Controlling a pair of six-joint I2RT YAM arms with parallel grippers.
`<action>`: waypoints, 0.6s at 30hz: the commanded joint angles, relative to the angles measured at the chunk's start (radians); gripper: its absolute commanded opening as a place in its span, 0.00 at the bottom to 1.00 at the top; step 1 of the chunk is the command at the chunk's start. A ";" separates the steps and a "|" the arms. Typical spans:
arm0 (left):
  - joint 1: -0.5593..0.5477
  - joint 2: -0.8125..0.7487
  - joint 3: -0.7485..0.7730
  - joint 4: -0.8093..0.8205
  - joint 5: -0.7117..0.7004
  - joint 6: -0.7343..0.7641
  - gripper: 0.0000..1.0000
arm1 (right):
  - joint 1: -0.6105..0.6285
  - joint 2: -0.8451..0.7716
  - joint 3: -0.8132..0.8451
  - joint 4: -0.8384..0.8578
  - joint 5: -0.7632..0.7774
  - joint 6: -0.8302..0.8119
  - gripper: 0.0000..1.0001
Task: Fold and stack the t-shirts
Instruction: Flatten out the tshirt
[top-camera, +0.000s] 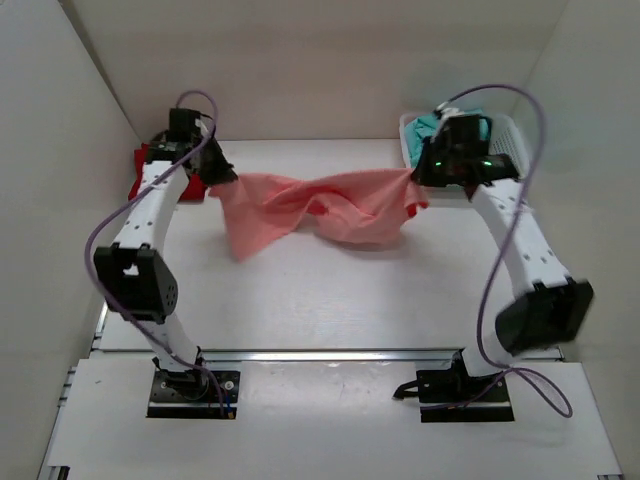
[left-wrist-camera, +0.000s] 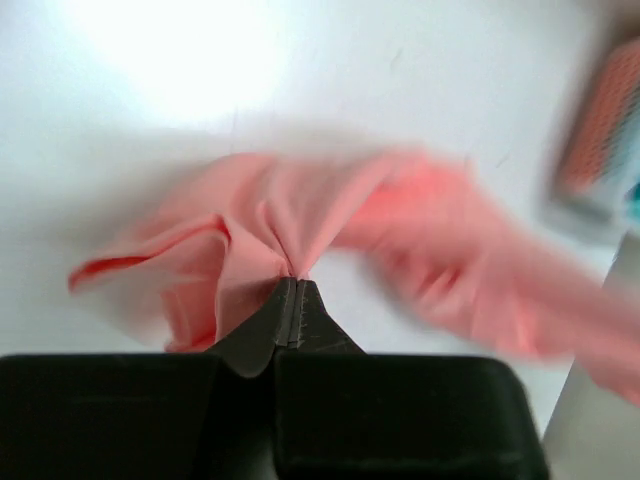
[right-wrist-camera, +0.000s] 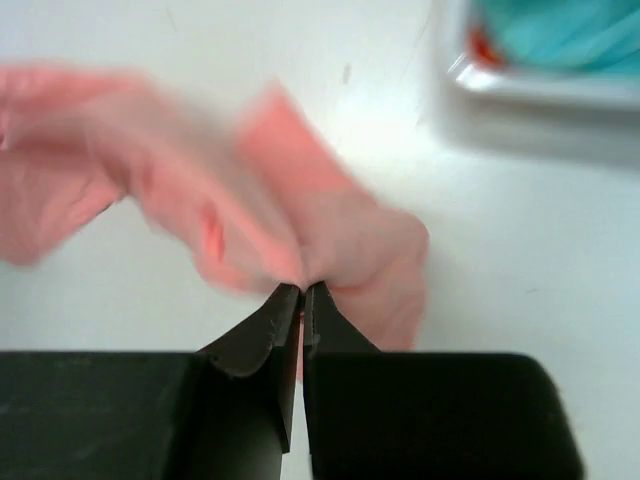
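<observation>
A salmon-pink t-shirt (top-camera: 310, 210) hangs stretched between my two arms over the far half of the table, sagging in the middle. My left gripper (top-camera: 218, 175) is shut on its left end; the wrist view shows cloth (left-wrist-camera: 300, 215) pinched at my fingertips (left-wrist-camera: 293, 285). At the other end, my right gripper (top-camera: 420, 180) is shut on the bunched cloth (right-wrist-camera: 330, 240). A deep red t-shirt (top-camera: 150, 172) lies at the far left behind my left arm. A teal-green t-shirt (top-camera: 428, 127) sits in the white basket (top-camera: 505, 140) at the far right.
White walls close in the table on the left, back and right. The basket (right-wrist-camera: 540, 85) stands just beyond my right gripper. A metal rail (top-camera: 330, 354) crosses the near edge in front of both arm bases.
</observation>
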 joint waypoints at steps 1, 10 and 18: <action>-0.104 -0.184 0.187 -0.101 -0.208 0.018 0.00 | -0.069 -0.262 0.035 0.074 -0.029 -0.028 0.00; -0.166 -0.334 0.454 -0.187 -0.483 -0.005 0.00 | -0.001 -0.519 0.050 0.130 0.037 -0.118 0.00; -0.131 -0.387 0.494 -0.197 -0.551 -0.049 0.00 | -0.159 -0.515 0.063 0.136 -0.173 -0.095 0.00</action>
